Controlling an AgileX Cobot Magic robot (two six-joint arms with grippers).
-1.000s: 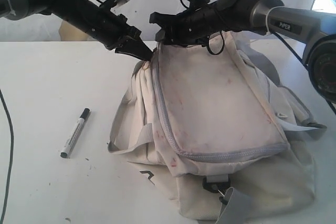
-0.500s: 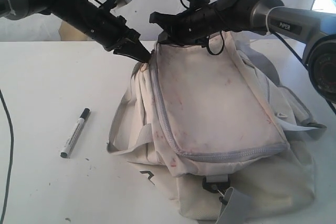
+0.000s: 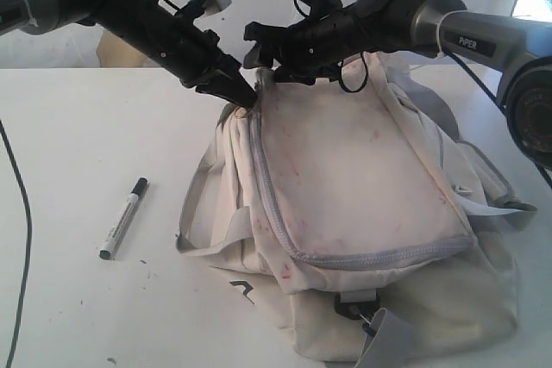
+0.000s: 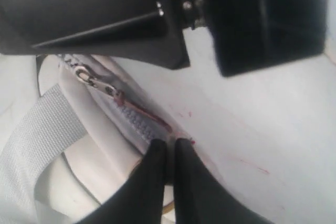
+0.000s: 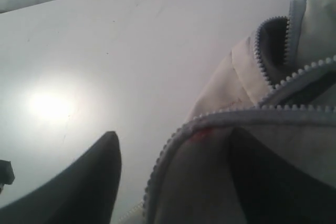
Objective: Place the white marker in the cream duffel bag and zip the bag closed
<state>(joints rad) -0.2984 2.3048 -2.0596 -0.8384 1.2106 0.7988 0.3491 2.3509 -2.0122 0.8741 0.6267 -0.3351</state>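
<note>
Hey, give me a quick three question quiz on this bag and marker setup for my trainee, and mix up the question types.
1. True or false: the marker is already inside the bag.
2. Multiple choice: which one has its fingers standing apart? A. the left tool B. the right tool C. both
3. Fill in the blank: the marker lies flat on the ___, clear of the bag.

Key:
1. False. It lies outside, to the side of the bag.
2. B. The left tool is closed at the end of the bag's zipper.
3. table
</note>
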